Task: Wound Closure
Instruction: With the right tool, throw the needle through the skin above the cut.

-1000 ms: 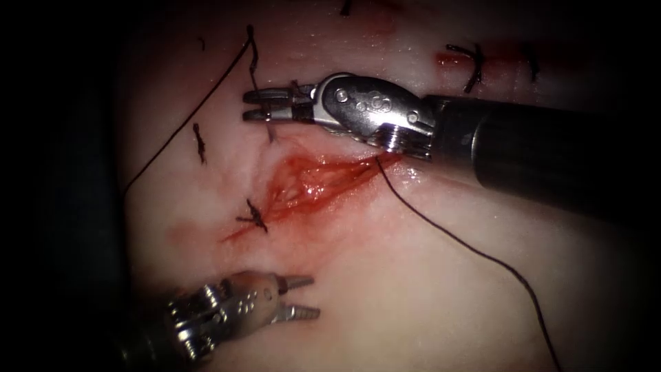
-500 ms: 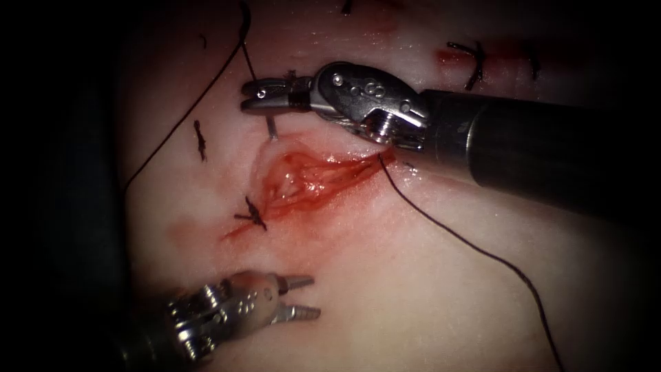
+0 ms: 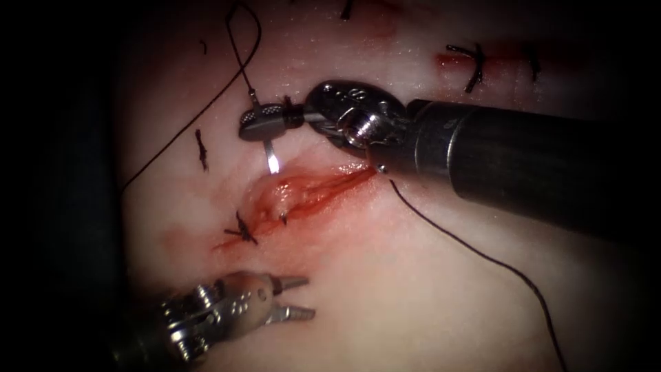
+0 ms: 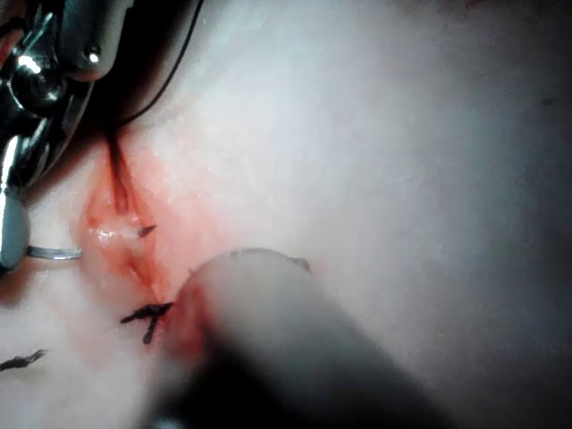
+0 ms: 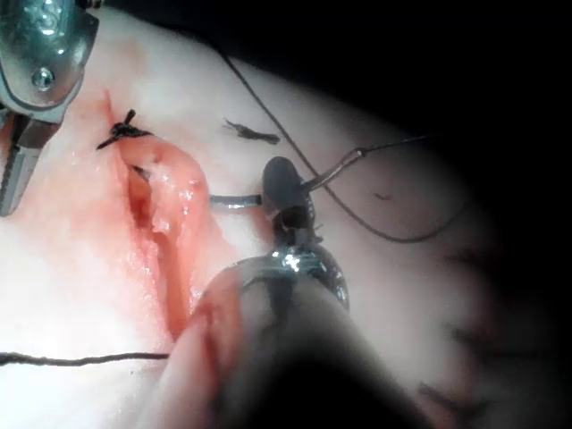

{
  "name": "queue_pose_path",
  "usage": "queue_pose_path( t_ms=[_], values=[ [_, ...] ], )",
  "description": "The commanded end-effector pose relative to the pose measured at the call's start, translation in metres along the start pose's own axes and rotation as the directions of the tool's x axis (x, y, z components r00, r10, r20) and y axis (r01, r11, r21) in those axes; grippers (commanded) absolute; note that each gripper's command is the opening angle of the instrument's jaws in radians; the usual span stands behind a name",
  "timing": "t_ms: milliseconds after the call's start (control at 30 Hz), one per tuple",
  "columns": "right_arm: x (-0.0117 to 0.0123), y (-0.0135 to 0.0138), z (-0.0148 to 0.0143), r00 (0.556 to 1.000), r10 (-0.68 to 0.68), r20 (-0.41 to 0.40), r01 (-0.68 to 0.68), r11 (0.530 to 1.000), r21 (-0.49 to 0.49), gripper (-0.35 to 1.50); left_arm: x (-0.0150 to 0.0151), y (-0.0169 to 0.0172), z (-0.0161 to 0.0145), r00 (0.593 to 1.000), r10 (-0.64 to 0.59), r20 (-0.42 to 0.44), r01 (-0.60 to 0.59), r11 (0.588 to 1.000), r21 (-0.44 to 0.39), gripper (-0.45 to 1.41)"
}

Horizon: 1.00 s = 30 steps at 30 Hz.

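Endoscope: right tool [image 3: 261, 122] clamped on the needle [image 3: 270, 153] near its thread end, needle in tissue [image 3: 413, 289] above the cut [image 3: 303, 193], tip [image 3: 282, 219] emerging inside it; left tool [image 3: 297, 297] apart, empty; thread [image 3: 475, 251] trails right. Right wrist: needle [image 5: 234, 203] enters the cut's lip.

Endoscope: above/front, wider. Both wrist cams v. close; all share cut [image 3: 303, 196].

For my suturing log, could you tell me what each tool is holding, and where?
The right tool holds the needle near its thread end, needle in the tissue; the left tool is open, holding nothing.
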Motion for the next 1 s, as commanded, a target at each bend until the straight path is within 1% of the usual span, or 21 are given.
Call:
queue_pose_path(
  t_ms=[33,100,133,167,300,400,433,467,500,533,567,600,633,667,700,767,833,867,900,933,1000],
  values=[
    [0.0003,0.0000,0.0007,1.000,0.003,0.006,-0.003,1.000,0.010,-0.35,0.0003,-0.0003,0.0006,1.000,0.002,-0.003,-0.002,1.000,0.001,0.45],
    [-0.0008,-0.0012,0.0011,0.998,0.046,0.040,-0.047,0.998,0.045,-0.35,0.0002,-0.0007,0.0000,1.000,0.004,-0.004,-0.004,1.000,0.009,0.45],
    [-0.0008,-0.0012,0.0011,0.998,0.046,0.040,-0.047,0.998,0.045,-0.35,0.0002,-0.0007,0.0000,1.000,0.004,-0.004,-0.004,1.000,0.009,0.45],
    [-0.0017,-0.0020,0.0013,0.996,0.067,0.060,-0.070,0.996,0.062,-0.35,0.0000,-0.0010,-0.0004,1.000,0.005,-0.005,-0.005,1.000,0.017,0.45],
    [-0.0026,-0.0029,0.0012,0.992,0.106,0.069,-0.110,0.992,0.065,-0.35,-0.0001,-0.0013,-0.0007,1.000,0.006,-0.006,-0.006,1.000,0.025,0.45],
    [-0.0042,-0.0041,0.0009,0.987,0.136,0.089,-0.143,0.987,0.075,-0.35,-0.0002,-0.0014,-0.0008,1.000,0.006,-0.006,-0.006,1.000,0.027,0.45],
    [-0.0043,-0.0042,0.0009,0.987,0.136,0.087,-0.142,0.987,0.074,-0.35,-0.0002,-0.0014,-0.0008,1.000,0.006,-0.006,-0.006,1.000,0.027,0.45],
    [-0.0045,-0.0042,0.0010,0.989,0.136,0.066,-0.139,0.989,0.050,-0.35,-0.0002,-0.0013,-0.0008,1.000,0.006,-0.006,-0.006,1.000,0.027,0.45],
    [-0.0046,-0.0040,0.0011,0.990,0.136,0.041,-0.136,0.990,0.019,-0.28,-0.0002,-0.0013,-0.0008,1.000,0.006,-0.006,-0.006,1.000,0.027,0.45],
    [-0.0046,-0.0040,0.0011,0.990,0.136,0.041,-0.136,0.990,0.019,-0.28,-0.0002,-0.0013,-0.0008,1.000,0.006,-0.006,-0.006,1.000,0.027,0.45],
    [-0.0049,-0.0035,0.0013,0.993,0.115,-0.007,-0.115,0.993,-0.033,0.36,-0.0002,-0.0013,-0.0008,1.000,0.006,-0.006,-0.006,1.000,0.027,0.45],
    [-0.0051,-0.0032,0.0014,0.998,0.065,-0.017,-0.066,0.997,-0.048,0.64,-0.0002,-0.0013,-0.0008,1.000,0.006,-0.006,-0.006,1.000,0.027,0.45],
    [-0.0051,-0.0032,0.0014,0.998,0.065,-0.017,-0.066,0.997,-0.048,0.64,-0.0002,-0.0013,-0.0008,1.000,0.006,-0.006,-0.006,1.000,0.027,0.45],
    [-0.0057,-0.0024,0.0014,0.999,-0.047,-0.012,0.046,0.995,-0.083,0.81,-0.0002,-0.0013,-0.0008,1.000,0.006,-0.006,-0.006,1.000,0.027,0.45],
    [-0.0059,-0.0020,0.0013,0.998,-0.060,-0.011,0.059,0.994,-0.095,0.86,-0.0002,-0.0013,-0.0008,1.000,0.006,-0.006,-0.006,1.000,0.027,0.45],
    [-0.0054,-0.0010,0.0009,0.991,-0.133,-0.018,0.130,0.984,-0.120,0.96,-0.0002,-0.0013,-0.0008,1.000,0.006,-0.006,-0.005,1.000,0.027,0.45],
    [-0.0035,-0.0001,0.0001,0.977,-0.211,-0.037,0.203,0.965,-0.167,1.18,-0.0002,-0.0013,-0.0008,1.000,0.005,-0.006,-0.005,1.000,0.028,0.45],
    [-0.0029,0.0000,-0.0002,0.970,-0.240,-0.041,0.229,0.956,-0.183,1.23,-0.0002,-0.0013,-0.0008,1.000,0.005,-0.006,-0.005,1.000,0.027,0.45],
    [-0.0019,0.0001,-0.0006,0.956,-0.291,-0.042,0.277,0.938,-0.207,1.26,-0.0001,-0.0013,-0.0008,1.000,0.005,-0.006,-0.005,1.000,0.028,0.45],
    [-0.0014,0.0001,-0.0007,0.950,-0.308,-0.043,0.292,0.931,-0.218,1.26,-0.0001,-0.0013,-0.0007,1.000,0.005,-0.007,-0.005,1.000,0.028,0.45],
    [0.0002,-0.0002,-0.0010,0.925,-0.377,-0.039,0.356,0.900,-0.252,1.30,-0.0001,-0.0013,-0.0007,1.000,0.005,-0.007,-0.005,1.000,0.029,0.44]
  ],
)
